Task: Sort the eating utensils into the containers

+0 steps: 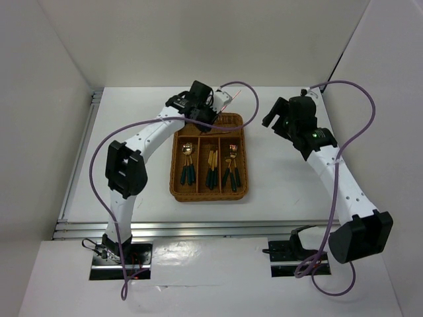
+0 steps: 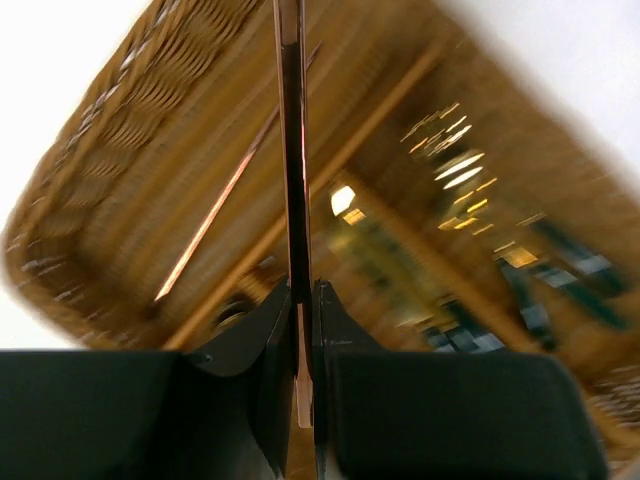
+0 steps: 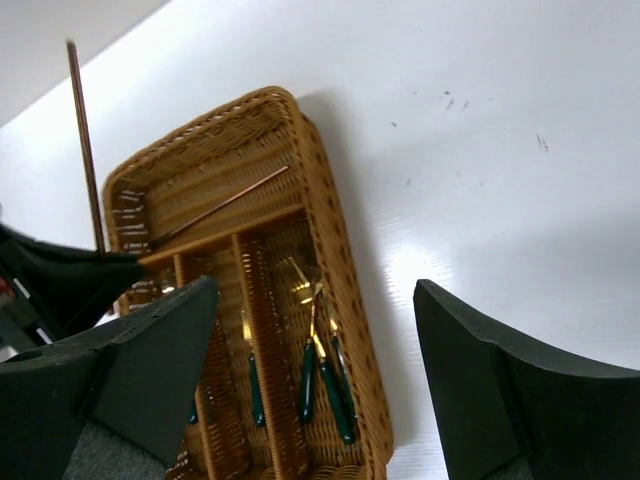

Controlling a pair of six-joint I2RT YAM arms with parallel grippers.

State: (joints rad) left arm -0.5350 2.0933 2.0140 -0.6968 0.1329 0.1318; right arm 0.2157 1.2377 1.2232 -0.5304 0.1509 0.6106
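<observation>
A lab test cell: plain white walls (image 1: 198, 39), white table (image 1: 284, 185), aluminium framing rails (image 1: 198, 229).

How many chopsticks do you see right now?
2. The held chopstick stands upright, clamped in the left pincer. The loose chopstick lies diagonally in the short crosswise slot of the wicker tray. Others may be hidden behind the arm.

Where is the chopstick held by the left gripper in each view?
Top external: chopstick is a faint thin line jutting from the left gripper, over the tray's far end.
Left wrist: chopstick stands upright at centre, pinched between the fingers.
Right wrist: chopstick stands upright at upper left, by the tray's far corner.
Shared landmark: the tray.
</observation>
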